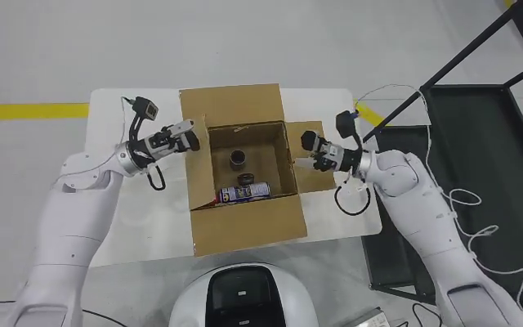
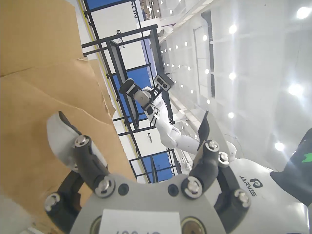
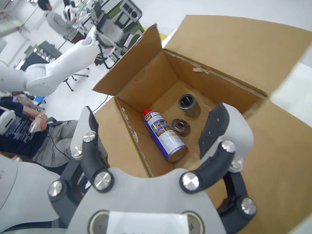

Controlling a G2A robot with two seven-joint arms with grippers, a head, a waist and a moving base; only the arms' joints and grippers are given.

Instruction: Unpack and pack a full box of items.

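Left gripper (image 1: 191, 136), in the top view, hangs spread and empty at the left flap of the cardboard box (image 1: 245, 106). The right gripper (image 1: 306, 152), likewise released, sits over the right flap. The box stands on a white table (image 1: 122, 114).

From the left wrist, one finger (image 2: 61, 132) lies against the brown flap, which blocks the box's inside.

From the right wrist, a blue spray can (image 3: 163, 137) lies on its side on the box floor. A flanged ring (image 3: 180, 126) is just beside it, with an upright metal sleeve (image 3: 189, 104) near.

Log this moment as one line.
box open | inside: spray can lying, metal cylinder, flanged ring | left gripper open beside box | right gripper open, opposite side
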